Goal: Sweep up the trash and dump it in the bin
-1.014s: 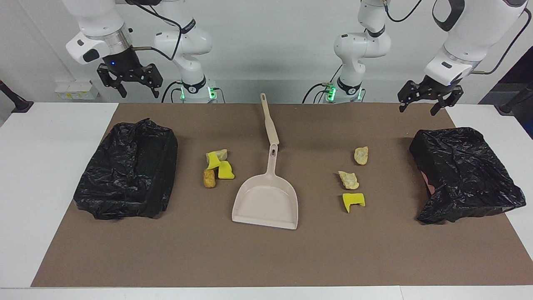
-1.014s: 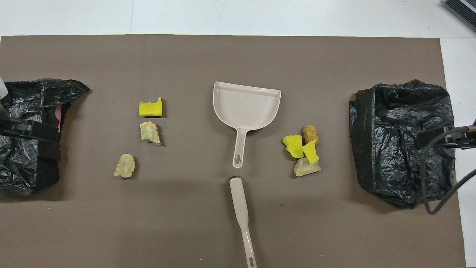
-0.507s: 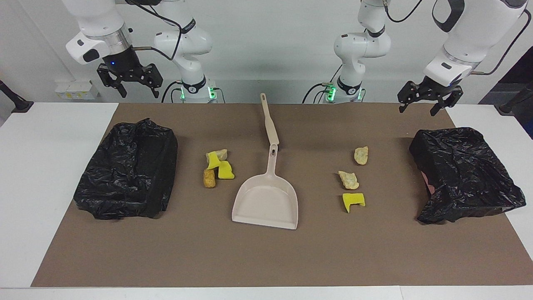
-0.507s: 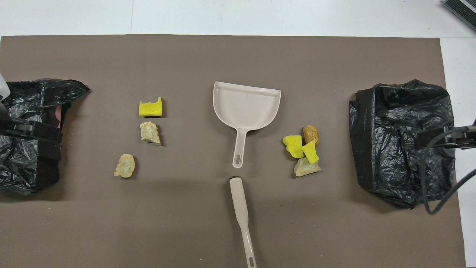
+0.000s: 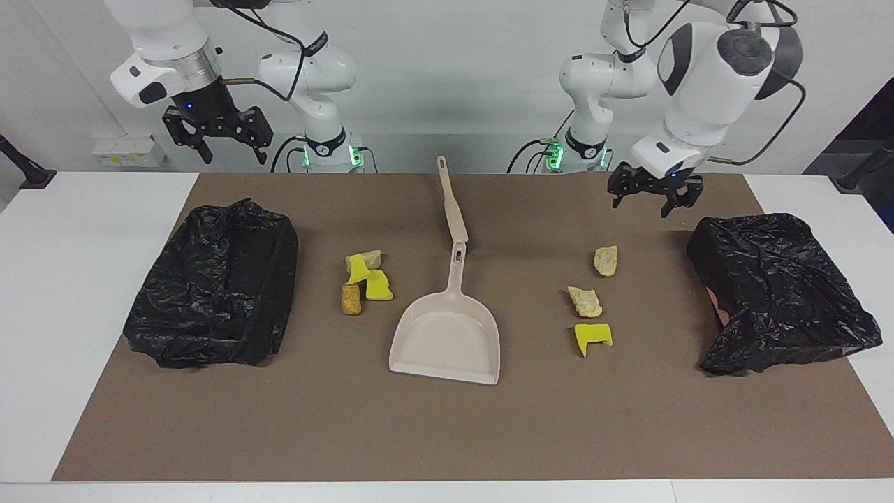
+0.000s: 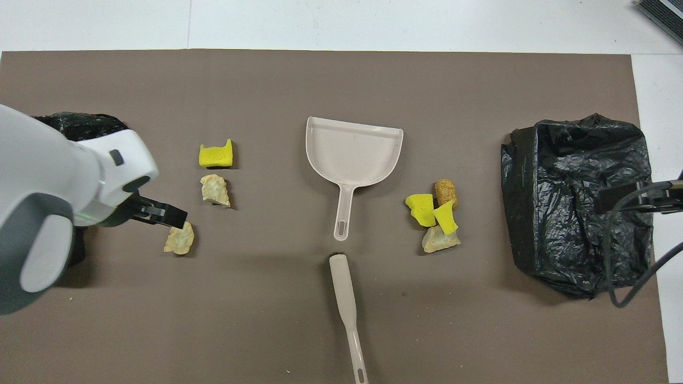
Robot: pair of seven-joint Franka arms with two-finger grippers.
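You have nothing swept yet. All seven scraps of trash lie loose on the brown mat (image 5: 447, 433) that covers the white table (image 5: 84, 279). Toward the right arm's end sits a tight cluster: two bright yellow foam pieces (image 5: 377, 285), a pale beige crumbly chunk (image 5: 372, 257) touching them, and an orange-brown lump (image 5: 350, 299) just beside. Toward the left arm's end three more lie in a loose row, apart from one another: a pale beige chunk (image 5: 605, 260) nearest the robots, a second beige chunk (image 5: 585, 301), then a notched yellow foam piece (image 5: 592, 337).

The beige plastic dustpan (image 5: 447, 335) lies flat and empty between the two groups, its handle pointing toward the robots. The long beige sweeping stick (image 5: 452, 202) lies on the mat just off the tip of that handle, untouched. Two bins lined with crumpled black plastic bags stand at the ends of the mat, one at the right arm's end (image 5: 213, 283) and one at the left arm's (image 5: 779, 293); no scrap shows in either.

So everything is left: take up the tools, sweep, dump.

Compared with half a second ago, your left arm has swung inward. The left gripper (image 5: 654, 197), jaws open and empty, now hangs over the mat near the nearest beige chunk, where before it hung by the mat's edge above the bin. The right gripper (image 5: 218, 136), jaws open and empty, waits high above its end, unmoved. Nothing on the mat has shifted.
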